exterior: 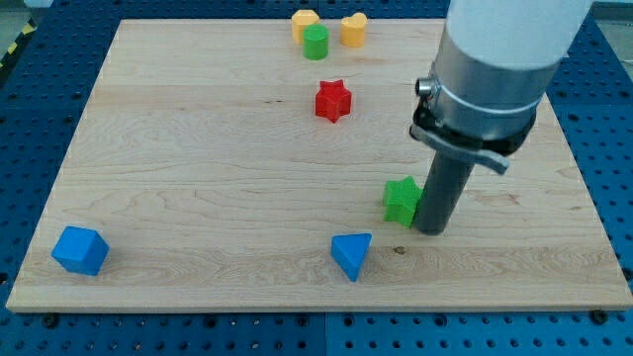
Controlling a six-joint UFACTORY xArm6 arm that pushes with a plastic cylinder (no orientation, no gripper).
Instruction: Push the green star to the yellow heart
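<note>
Nearest the view's bottom on the wooden surface (198, 198), a blue cube (79, 249) sits at 8 o'clock and a blue triangle (351, 255) near 6. Just beyond, my tip (431, 230) touches the green star (402, 201) from its 3 o'clock side; the arm carries no gripper, only this rod. Farther, at 12, a red star (333, 101). Farthest, a green cylinder (316, 43) stands between a yellow block (305, 23) and the yellow heart (354, 29).

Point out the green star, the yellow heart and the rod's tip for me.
green star (401, 201), camera view, its top face.
yellow heart (353, 29), camera view, its top face.
my tip (431, 230), camera view, the rod's very end, just right of the green star.
</note>
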